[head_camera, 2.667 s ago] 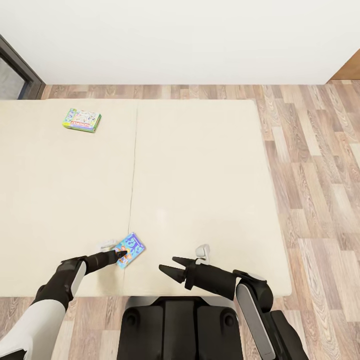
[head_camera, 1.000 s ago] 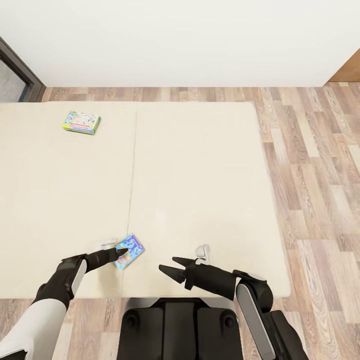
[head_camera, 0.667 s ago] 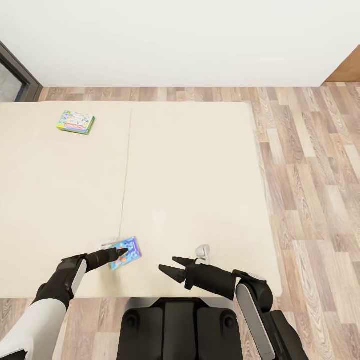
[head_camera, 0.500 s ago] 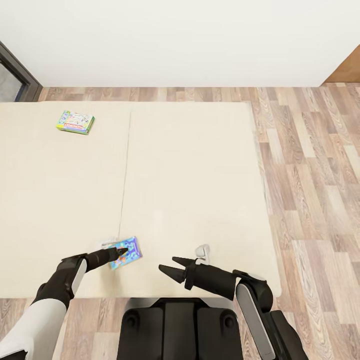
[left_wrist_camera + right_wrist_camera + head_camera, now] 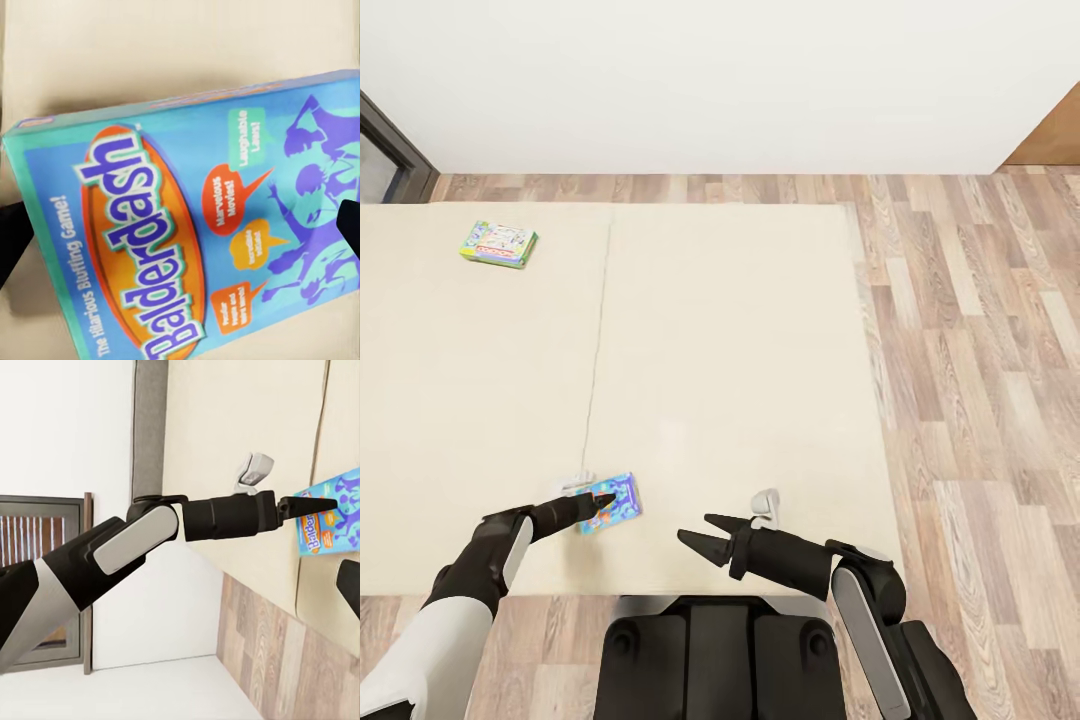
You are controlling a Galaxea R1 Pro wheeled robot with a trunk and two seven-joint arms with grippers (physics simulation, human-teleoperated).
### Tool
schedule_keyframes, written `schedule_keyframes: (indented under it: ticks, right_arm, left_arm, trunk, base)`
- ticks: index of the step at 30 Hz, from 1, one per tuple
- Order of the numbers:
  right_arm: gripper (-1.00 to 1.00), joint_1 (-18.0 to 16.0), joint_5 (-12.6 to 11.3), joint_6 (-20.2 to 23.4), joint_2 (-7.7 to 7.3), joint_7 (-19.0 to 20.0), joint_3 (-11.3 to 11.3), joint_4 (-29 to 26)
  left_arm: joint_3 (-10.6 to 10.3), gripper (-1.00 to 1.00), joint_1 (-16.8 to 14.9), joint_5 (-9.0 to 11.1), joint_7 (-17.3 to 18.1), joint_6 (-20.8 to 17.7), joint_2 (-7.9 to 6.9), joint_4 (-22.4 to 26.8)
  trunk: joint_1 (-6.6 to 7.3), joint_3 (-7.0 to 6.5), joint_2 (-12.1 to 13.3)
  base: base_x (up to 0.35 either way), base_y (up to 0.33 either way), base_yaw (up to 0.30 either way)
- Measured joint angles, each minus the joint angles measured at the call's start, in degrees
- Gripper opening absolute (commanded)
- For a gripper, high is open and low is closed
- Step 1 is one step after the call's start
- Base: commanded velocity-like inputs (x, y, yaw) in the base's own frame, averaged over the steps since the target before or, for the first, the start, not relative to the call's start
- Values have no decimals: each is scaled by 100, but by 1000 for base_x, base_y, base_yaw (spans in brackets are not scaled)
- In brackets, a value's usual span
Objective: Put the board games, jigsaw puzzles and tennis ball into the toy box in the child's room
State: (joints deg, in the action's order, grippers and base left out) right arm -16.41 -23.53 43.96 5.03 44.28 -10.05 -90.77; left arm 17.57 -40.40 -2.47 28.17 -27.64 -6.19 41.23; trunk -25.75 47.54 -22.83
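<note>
Although both arms reached out over the near edge of the bed [image 5: 760, 330], your left hand [image 5: 600, 502] was the one that mattered: it sat right at the blue Balderdash board game [image 5: 616, 498], its dark fingertips over the box's near-left part. From the left wrist camera the Balderdash board game [image 5: 195, 225] was in your grip straight ahead, and a dark fingertip [image 5: 15, 229] showed at one frame edge with its partner at the opposite edge, so the hand stood wide with the box held between the two tips. The box's long axis, across the printed title, ran at a slant to the line between those tips, so I judge that you had closed across a skewed span.

Your right hand [image 5: 698, 533] hovered empty over the bed edge, fingers spread, near the box but clearly the farther of the two; from its wrist camera your left arm [image 5: 150, 536] stretched to the game.

The second board game [image 5: 498, 243], green-edged, lay far up the bed toward the left corner, well apart from both hands. No toy box or desk appeared here, so I judge nothing from the bed was stowed yet.
</note>
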Motion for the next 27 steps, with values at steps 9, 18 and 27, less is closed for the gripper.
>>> schedule_keyframes:
  ticks: [9,18,27]
  right_arm:
    - [100,0,0,0,-3,3,0,0]
    - [100,1,1,0,-3,8,1,-1]
    - [100,0,1,0,-3,21,3,-1]
  left_arm:
    - [-5,100,0,-1,0,-1,0,1]
    - [-8,100,-1,-4,-2,-10,50,12]
    - [-8,100,0,-8,-7,-16,118,17]
  trunk:
    - [0,0,0]
    - [0,0,0]
    - [0,0,0]
  base:
    - [0,-139,0]
    - [0,-143,0]
    - [0,-131,0]
